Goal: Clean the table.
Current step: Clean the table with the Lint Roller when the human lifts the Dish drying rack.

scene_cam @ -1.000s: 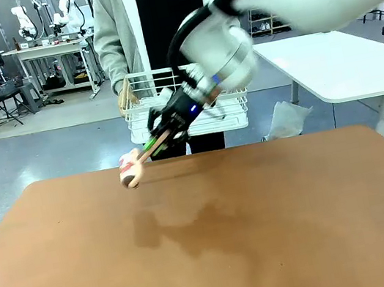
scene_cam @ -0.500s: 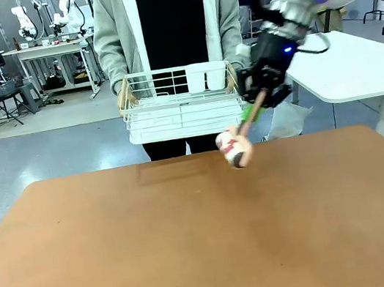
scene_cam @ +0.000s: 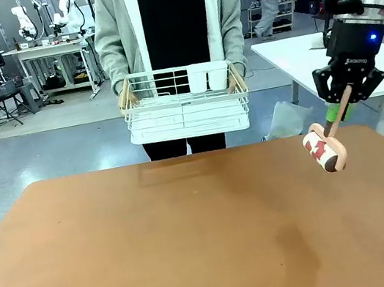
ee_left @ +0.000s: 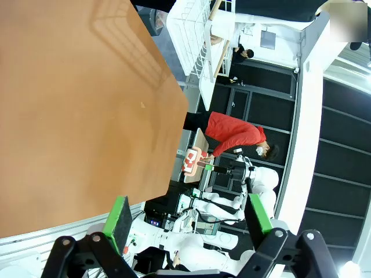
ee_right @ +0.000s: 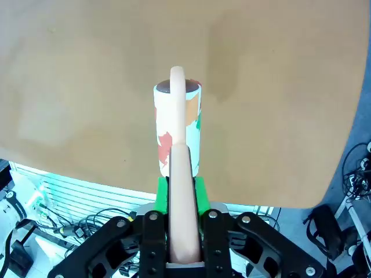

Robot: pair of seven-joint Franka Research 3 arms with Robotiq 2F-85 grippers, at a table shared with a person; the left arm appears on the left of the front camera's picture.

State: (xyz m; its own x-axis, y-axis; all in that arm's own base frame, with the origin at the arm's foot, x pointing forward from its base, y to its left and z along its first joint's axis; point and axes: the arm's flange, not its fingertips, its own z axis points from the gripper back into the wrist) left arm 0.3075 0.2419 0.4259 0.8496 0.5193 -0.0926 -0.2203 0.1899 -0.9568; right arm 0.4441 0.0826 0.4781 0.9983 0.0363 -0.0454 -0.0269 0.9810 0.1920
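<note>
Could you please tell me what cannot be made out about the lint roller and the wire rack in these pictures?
- Front view: whether the lint roller touches the table; the camera angle hides any gap.
- Front view: what the white items in the wire rack are; the wires cross them.
- Right wrist view: the handle's near end, hidden between the right gripper's pads.
- Left wrist view: the roller's print, too small to read.

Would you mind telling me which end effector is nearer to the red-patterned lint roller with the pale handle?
Right. The right end effector clamps the handle of the lint roller; the left end effector hangs open, far from it.
</note>
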